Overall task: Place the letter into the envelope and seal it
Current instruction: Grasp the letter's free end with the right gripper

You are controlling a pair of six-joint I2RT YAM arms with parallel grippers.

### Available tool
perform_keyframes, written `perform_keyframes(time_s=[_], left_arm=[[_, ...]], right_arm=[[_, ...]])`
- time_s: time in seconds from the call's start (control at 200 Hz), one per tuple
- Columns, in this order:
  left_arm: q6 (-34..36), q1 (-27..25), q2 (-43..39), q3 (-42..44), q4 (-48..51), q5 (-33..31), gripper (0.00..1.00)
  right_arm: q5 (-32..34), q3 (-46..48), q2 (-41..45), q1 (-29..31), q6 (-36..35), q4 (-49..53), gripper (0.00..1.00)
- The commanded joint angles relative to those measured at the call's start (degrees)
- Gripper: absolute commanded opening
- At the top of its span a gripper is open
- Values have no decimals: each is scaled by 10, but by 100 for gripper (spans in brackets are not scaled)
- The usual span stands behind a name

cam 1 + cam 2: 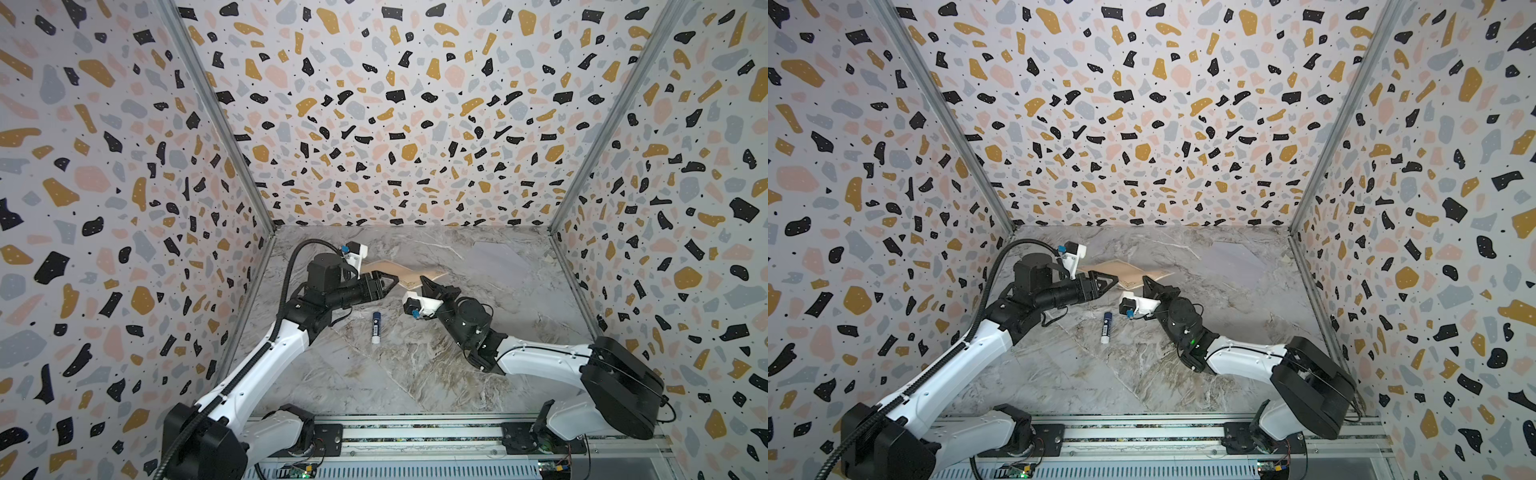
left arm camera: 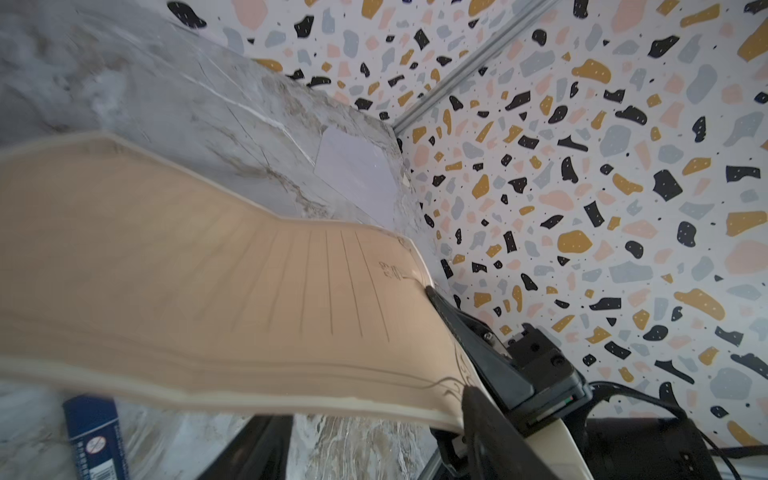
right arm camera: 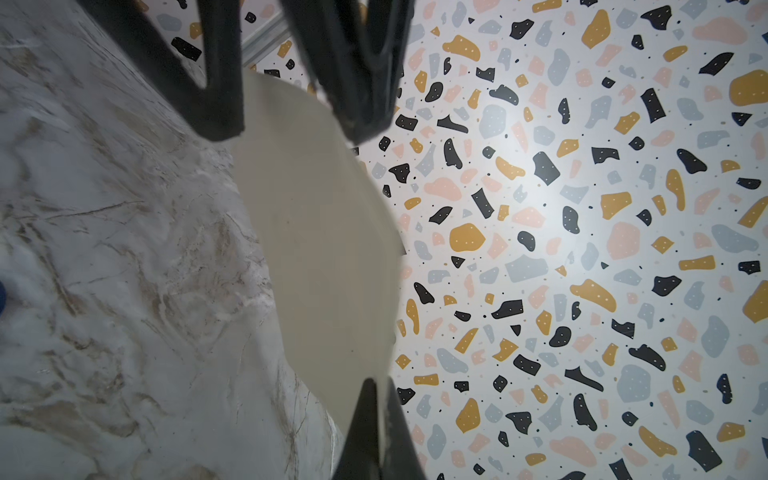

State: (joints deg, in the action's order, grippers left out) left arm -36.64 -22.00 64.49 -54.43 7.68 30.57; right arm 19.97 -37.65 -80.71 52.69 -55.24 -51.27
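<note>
The right hand is pinching one end of the letter, its jaws pressed together on the tan sheet and holding it off the surface; the left hand is sitting at the other end with its fingers spread, the paper's edge passing through the gap and seemingly ungripped; the sheet is sagging in a curve between the two. The envelope is lying flat at the far right of the surface, well apart from the letter and beyond the right hand; the right arm is therefore the nearer one, and the carry is likely heading away from the robot and rightward. Which way the envelope's mouth is facing is too faint to tell; a glue stick is lying on the near side, between the arms.
</note>
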Motion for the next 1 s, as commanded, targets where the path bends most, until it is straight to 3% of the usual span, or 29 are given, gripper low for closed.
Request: perform_keyframes(time_s=[0.0,0.07,0.185,0.431,0.651,0.851,0.996], left_arm=[[85,-3,-34,-36,33,-57,72],[126,-3,-54,-46,58,-89,82],[195,-3,-93,-45,64,-115,89],[365,-3,-187,24,-13,-65,90],[504,-5,-249,87,-44,74,93],[574,-6,-265,115,-43,89,94],[642,-7,-242,114,-6,135,89]], right_arm=[[-23,4,65,1,68,123,0],[-49,-2,100,-3,105,200,0],[-103,-14,153,-18,175,315,0],[-203,-48,220,-48,243,475,0],[-245,-102,229,-73,243,594,0],[-249,-122,239,-75,211,652,0],[-249,-137,245,-75,202,679,0]])
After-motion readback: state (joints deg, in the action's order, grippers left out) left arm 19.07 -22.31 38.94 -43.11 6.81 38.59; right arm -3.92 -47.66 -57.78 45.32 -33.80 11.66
